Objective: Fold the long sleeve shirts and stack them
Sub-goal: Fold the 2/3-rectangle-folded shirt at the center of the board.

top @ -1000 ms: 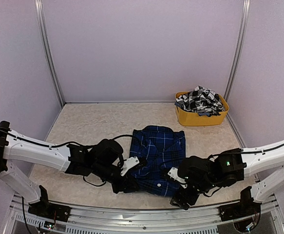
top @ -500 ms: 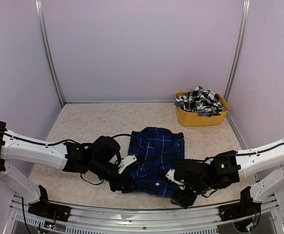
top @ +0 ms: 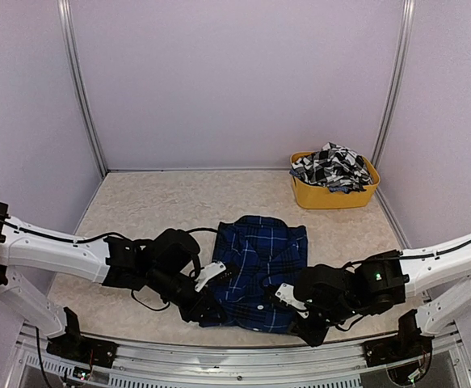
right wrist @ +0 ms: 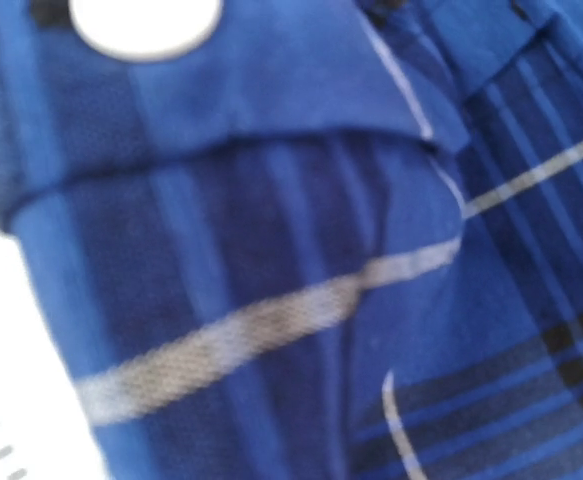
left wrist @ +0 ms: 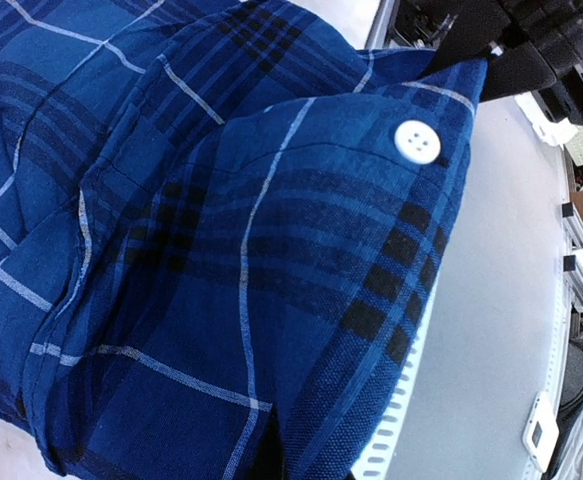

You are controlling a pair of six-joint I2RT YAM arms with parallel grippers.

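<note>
A royal blue plaid long sleeve shirt (top: 261, 257) lies folded on the table's near middle. My left gripper (top: 206, 312) is shut on its near left corner. Blue cloth (left wrist: 221, 250) with a white button (left wrist: 417, 141) drapes over the left wrist view and hides the fingers. My right gripper (top: 301, 325) is shut on the near right corner. Blurred blue plaid (right wrist: 271, 250) fills the right wrist view and covers its fingers. A black-and-white checked shirt (top: 330, 166) is bunched in the yellow tub (top: 332, 197) at the back right.
The metal rail of the table's near edge (top: 243, 356) runs just below both grippers. Lavender walls close in the back and both sides. Beige table surface (top: 154, 202) lies bare beyond and left of the blue shirt.
My right gripper went from open to shut at the shirt's near right corner. Both grippers shifted slightly toward the near edge, and the shirt's near hem came with them.
</note>
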